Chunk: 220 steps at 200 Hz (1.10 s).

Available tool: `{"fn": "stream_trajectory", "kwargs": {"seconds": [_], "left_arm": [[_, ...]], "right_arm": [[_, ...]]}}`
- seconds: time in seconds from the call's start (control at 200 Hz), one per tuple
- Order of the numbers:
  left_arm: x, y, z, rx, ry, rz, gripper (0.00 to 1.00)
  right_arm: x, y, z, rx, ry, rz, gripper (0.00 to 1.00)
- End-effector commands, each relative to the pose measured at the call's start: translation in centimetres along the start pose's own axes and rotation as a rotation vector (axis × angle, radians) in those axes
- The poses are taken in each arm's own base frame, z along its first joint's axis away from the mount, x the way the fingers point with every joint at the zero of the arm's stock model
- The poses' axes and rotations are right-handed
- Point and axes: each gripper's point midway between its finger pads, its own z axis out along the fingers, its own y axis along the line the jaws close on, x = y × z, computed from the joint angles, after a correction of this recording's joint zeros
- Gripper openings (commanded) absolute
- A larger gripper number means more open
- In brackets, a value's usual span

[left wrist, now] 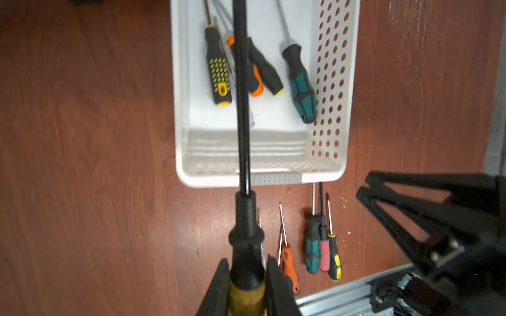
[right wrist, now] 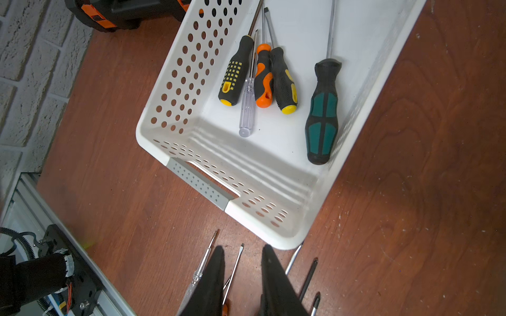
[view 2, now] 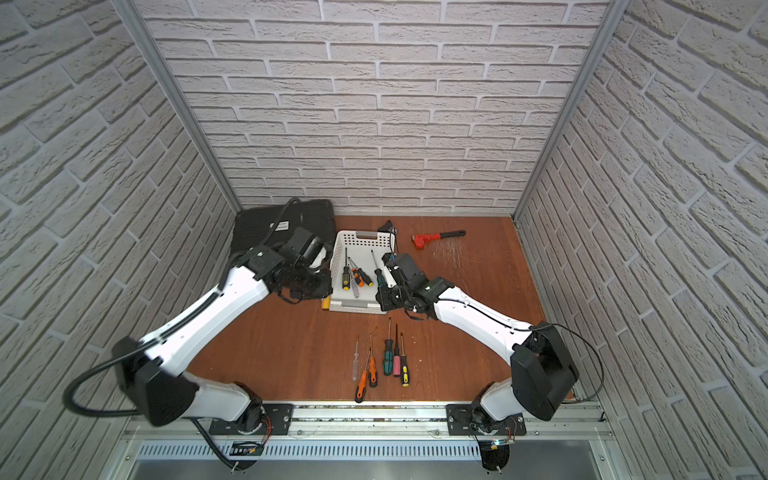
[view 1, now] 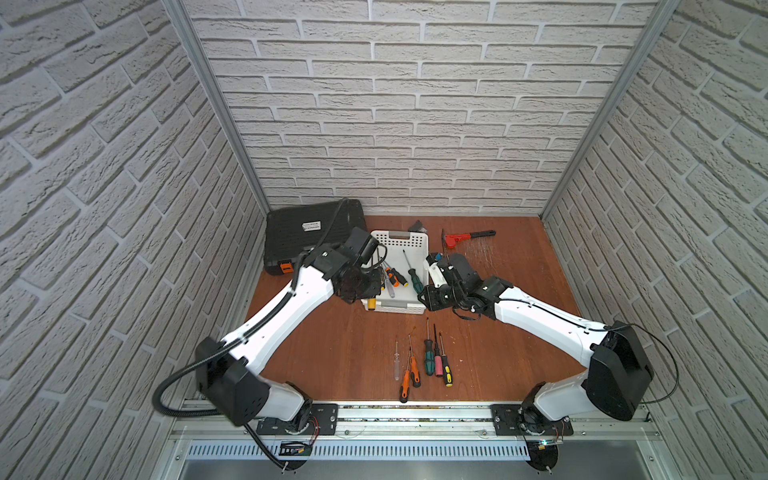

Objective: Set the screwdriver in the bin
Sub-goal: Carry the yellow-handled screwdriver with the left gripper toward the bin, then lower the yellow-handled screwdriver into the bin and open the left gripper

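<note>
My left gripper (left wrist: 247, 260) is shut on the amber handle of a screwdriver (left wrist: 242, 109). Its long black shaft reaches out over the white bin (left wrist: 273, 179), above the near left corner. In both top views the handle end (view 1: 371, 303) (view 2: 326, 304) sticks out beside the bin's (view 1: 401, 237) near left corner. Several screwdrivers (right wrist: 323, 109) lie inside the bin (right wrist: 153, 131). My right gripper (right wrist: 243, 247) hovers just off the near right corner. It is shut to a narrow gap with nothing between its fingers.
Several loose screwdrivers (view 1: 428, 357) lie in a row on the wooden table in front of the bin. A black ribbed case (view 1: 307, 237) stands at the back left. A red-headed tool (view 1: 457, 239) lies at the back right. An aluminium rail (view 1: 415, 415) runs along the front edge.
</note>
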Motion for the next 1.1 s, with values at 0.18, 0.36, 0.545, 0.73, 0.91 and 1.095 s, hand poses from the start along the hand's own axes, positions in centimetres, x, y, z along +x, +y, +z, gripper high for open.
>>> {"fn": "stream_trajectory", "kwargs": {"seconds": [0.18,0.36,0.545,0.73,0.91,1.095], "left_arm": [[-6.5,1.0,8.7,-0.122,0.089,0.148,0.07],[-6.8,2.0,13.0,-0.097,0.141,0.089,0.07],[-5.9,2.3,16.4,-0.063,0.184,0.04,0.07],[-5.5,2.6,18.1,-0.067,0.208,0.021,0.09],[-5.3,2.9,18.6,-0.07,0.203,0.001,0.27],[-6.2,2.7,16.7,-0.07,0.144,-0.001,0.41]], "right_arm": [[-1.3,1.1,-1.8,-0.051,-0.083,0.022,0.26],[-0.6,0.2,-2.7,-0.012,-0.09,0.007,0.26],[0.5,-0.4,-2.5,0.003,-0.061,-0.004,0.27],[0.8,-0.4,-2.4,-0.002,-0.051,-0.006,0.27],[0.5,-0.2,-2.5,-0.003,-0.054,-0.007,0.27],[0.6,-0.4,-2.2,0.008,-0.047,-0.001,0.28]]}}
